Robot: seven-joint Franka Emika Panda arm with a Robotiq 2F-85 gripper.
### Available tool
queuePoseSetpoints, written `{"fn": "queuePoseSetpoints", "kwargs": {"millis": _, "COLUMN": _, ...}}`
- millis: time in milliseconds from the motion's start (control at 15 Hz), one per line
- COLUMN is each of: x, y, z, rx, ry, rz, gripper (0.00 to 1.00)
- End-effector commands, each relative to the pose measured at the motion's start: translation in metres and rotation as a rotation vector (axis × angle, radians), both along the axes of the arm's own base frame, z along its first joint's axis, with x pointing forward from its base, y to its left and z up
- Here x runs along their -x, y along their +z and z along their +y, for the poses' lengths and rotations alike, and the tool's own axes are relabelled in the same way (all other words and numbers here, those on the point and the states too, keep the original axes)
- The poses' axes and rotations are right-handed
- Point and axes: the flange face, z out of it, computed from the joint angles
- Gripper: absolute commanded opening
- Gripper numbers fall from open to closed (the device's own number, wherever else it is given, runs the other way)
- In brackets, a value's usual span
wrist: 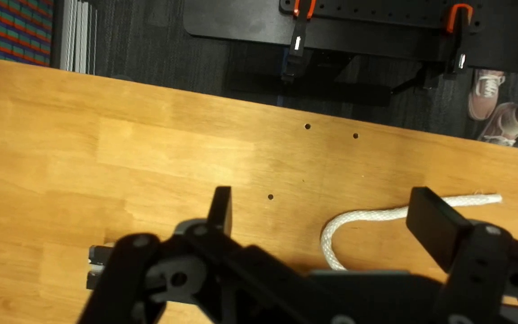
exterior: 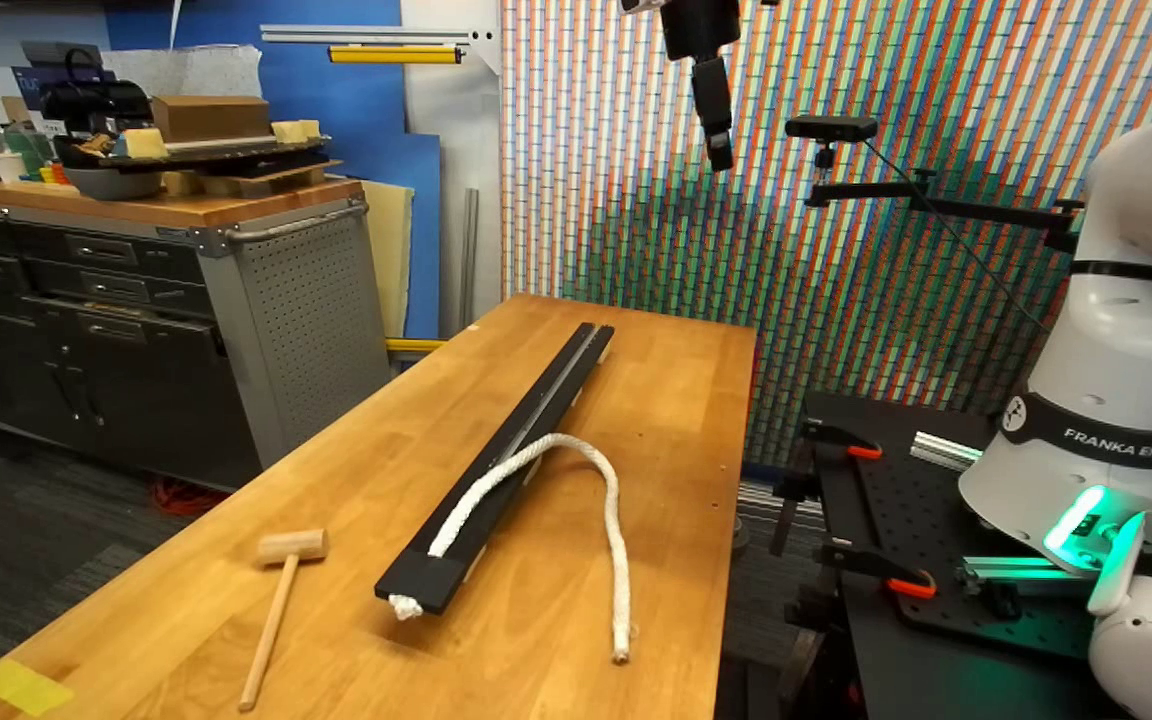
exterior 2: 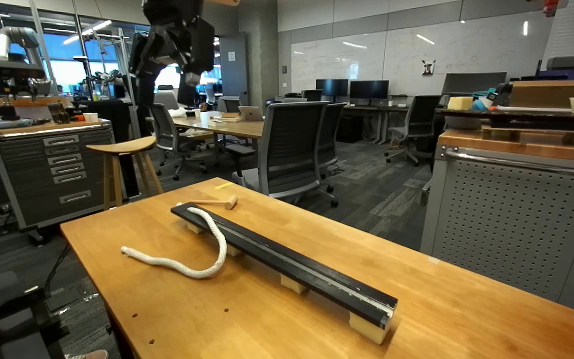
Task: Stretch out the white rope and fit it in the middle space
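well below the wide-jawed gripper (wrist: 324, 209), white rope (exterior 2: 223, 247), perhaps partly in the groove (exterior 2: 307, 269)

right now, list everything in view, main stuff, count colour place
wooden table: one, light brown, mid-scene
pale blocks: four visible, yellowish, on the table
black bars: two, black, atop blocks
middle space: one, greyish, between the bars
white rope: one, white, partly over bars, partly on table
wooden mallet: one, tan, beside the bars
yellow strip: one, yellow, near table corner
chairs: several, grey, beyond the table
robot arm: one, white, beside the table
gripper: one, black, open above the table
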Motion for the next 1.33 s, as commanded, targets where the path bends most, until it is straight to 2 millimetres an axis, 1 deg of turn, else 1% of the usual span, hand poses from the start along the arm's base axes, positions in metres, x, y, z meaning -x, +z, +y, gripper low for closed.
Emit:
{"fn": "queuePoseSetpoints", "kwargs": {"millis": 0, "x": -0.018, "y": -0.013, "z": 0.031, "rx": 0.052, "ry": 0.151, "rz": 0.033, "gripper": 1.00}}
{"fn": "queuePoseSetpoints", "kwargs": {"millis": 200, "x": -0.032, "y": -0.035, "z": 0.065, "rx": 0.107, "ry": 0.297, "rz": 0.063, "gripper": 1.00}}
{"fn": "queuePoseSetpoints", "kwargs": {"millis": 400, "x": -0.046, "y": -0.057, "z": 0.098, "rx": 0.112, "ry": 0.448, "rz": 0.088, "gripper": 1.00}}
{"fn": "queuePoseSetpoints", "kwargs": {"millis": 533, "x": -0.053, "y": -0.070, "z": 0.113, "rx": 0.097, "ry": 0.517, "rz": 0.097, "gripper": 1.00}}
{"fn": "queuePoseSetpoints", "kwargs": {"millis": 600, "x": -0.055, "y": -0.076, "z": 0.118, "rx": 0.084, "ry": 0.538, "rz": 0.101, "gripper": 1.00}}
{"fn": "queuePoseSetpoints", "kwargs": {"millis": 667, "x": -0.056, "y": -0.080, "z": 0.121, "rx": 0.071, "ry": 0.551, "rz": 0.112, "gripper": 1.00}}
{"fn": "queuePoseSetpoints", "kwargs": {"millis": 733, "x": -0.057, "y": -0.081, "z": 0.119, "rx": 0.075, "ry": 0.540, "rz": 0.124, "gripper": 1.00}}
{"fn": "queuePoseSetpoints", "kwargs": {"millis": 800, "x": -0.048, "y": -0.085, "z": 0.120, "rx": 0.079, "ry": 0.508, "rz": 0.115, "gripper": 1.00}}
{"fn": "queuePoseSetpoints", "kwargs": {"millis": 933, "x": -0.049, "y": -0.091, "z": 0.120, "rx": 0.077, "ry": 0.508, "rz": 0.126, "gripper": 1.00}}
{"fn": "queuePoseSetpoints", "kwargs": {"millis": 1267, "x": -0.048, "y": -0.091, "z": 0.120, "rx": 0.077, "ry": 0.508, "rz": 0.127, "gripper": 1.00}}
